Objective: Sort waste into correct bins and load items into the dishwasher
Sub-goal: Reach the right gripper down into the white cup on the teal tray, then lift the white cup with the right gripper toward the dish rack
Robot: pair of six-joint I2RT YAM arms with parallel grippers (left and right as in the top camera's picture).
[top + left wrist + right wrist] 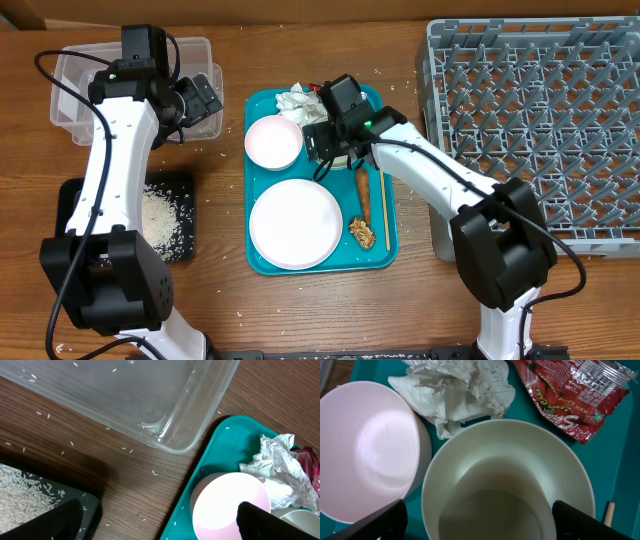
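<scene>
While the right gripper (477, 510) is held spread wide over a white bowl (505, 480), the left gripper (160, 507) is seen equally spread beside the clear tub (125, 395).
The bowl is set on the teal tray (620, 460), next to a crumpled napkin (455, 390) and a red wrapper (570, 395).

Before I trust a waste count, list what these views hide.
- Overhead: the right arm covers the cream bowl and most of the red wrapper.
- Right wrist: the wooden stick is partly hidden by the right-hand finger.
- Left wrist: the black tray runs off the left edge.
</scene>
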